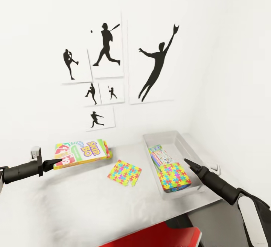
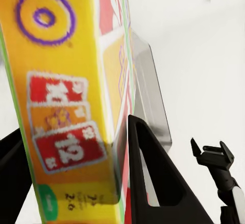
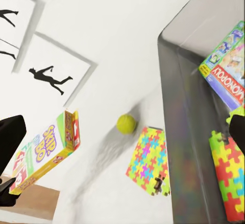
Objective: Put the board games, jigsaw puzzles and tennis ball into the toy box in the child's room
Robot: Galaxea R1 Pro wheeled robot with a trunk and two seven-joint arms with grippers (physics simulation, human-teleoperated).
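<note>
Head view: the white tabletop (image 1: 75, 198) stands against a white wall hung with black silhouette sports pictures (image 1: 154, 64). The left gripper (image 1: 56, 161) grips the mainly yellow Skip-Bo board game (image 1: 81, 152) by its near end, its fingers clenched on the box, which is held tilted with one long edge raised; whether the box touches the tabletop cannot be told. A jigsaw puzzle (image 1: 124, 173) lies flat on the tabletop between the Skip-Bo box and the toy box (image 1: 177, 141). The light-grey toy box sits at the tabletop's right end and holds a Monopoly board game (image 1: 161, 156) and, nearer the robot, a second jigsaw puzzle (image 1: 174, 175) lying on top of a blue-edged box. The right gripper (image 1: 187, 161) hovers over the near part of the toy box, beside that puzzle, holding nothing; whether its fingers are spread or closed cannot be told.

Left wrist view: dark fingers (image 2: 153, 183) press both faces of the Skip-Bo box.

Right wrist view: the tennis ball (image 3: 126, 124) rests on the tabletop just beyond the loose jigsaw puzzle, between the Skip-Bo box and the toy box.
</note>
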